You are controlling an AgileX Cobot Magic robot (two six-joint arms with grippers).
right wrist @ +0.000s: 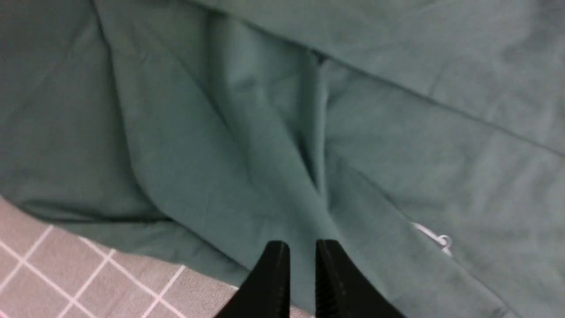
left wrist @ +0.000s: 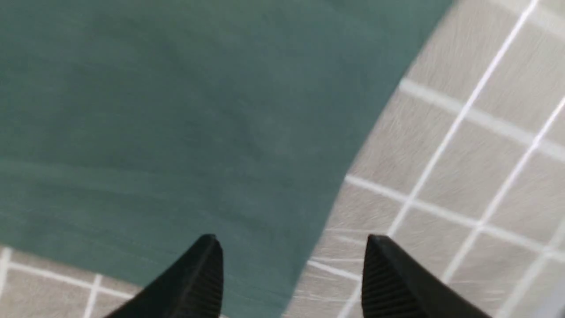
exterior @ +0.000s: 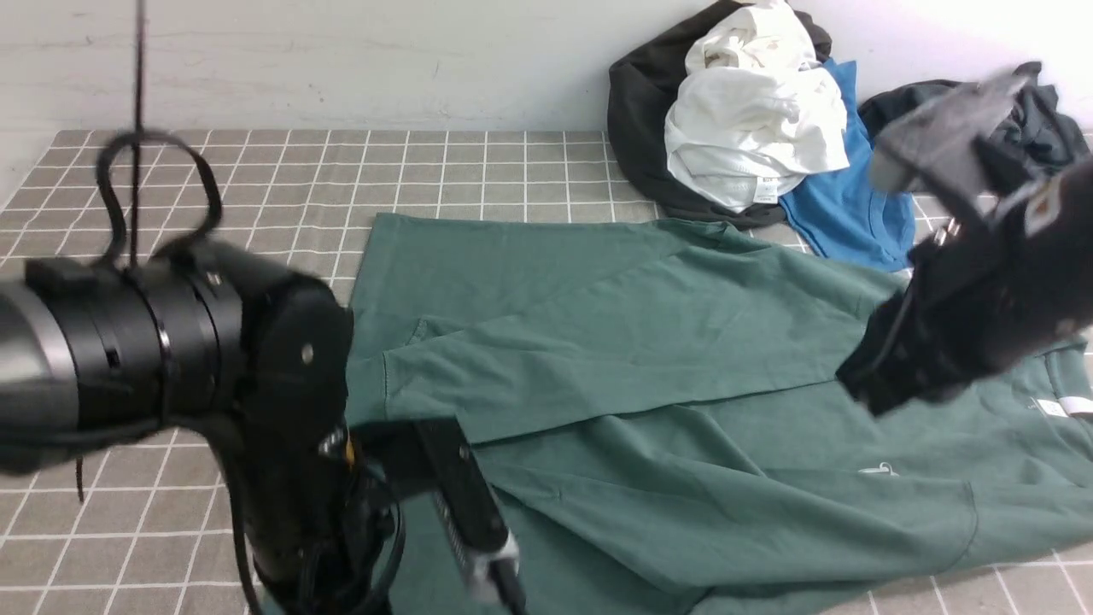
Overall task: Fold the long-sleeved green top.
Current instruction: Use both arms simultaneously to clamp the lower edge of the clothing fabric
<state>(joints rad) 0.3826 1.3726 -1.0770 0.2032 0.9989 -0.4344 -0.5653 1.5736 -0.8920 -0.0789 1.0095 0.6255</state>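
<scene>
Left claw (left wrist: pixel 291 247) is spread wide with nothing in it, hanging over the edge of the dark green long-sleeved cotton top (exterior: pixel 649 342), right where it meets the grey checked counter (exterior: pixel 256 171). Right claw (right wrist: pixel 302 247) is only cracked open a sliver, nothing pinched, high over the top's chest. The top lies spread on the counter, one sleeve across its body.

Soft, even indoor light; glare whitens the wall (exterior: pixel 982 30) beyond the green long-sleeved top (exterior: pixel 649 342); the left arm (exterior: pixel 171 342) and right arm (exterior: pixel 965 333) above the top are smeared with blur; shallow shadows fill its folds; the left wrist view of its edge is streaked.
</scene>
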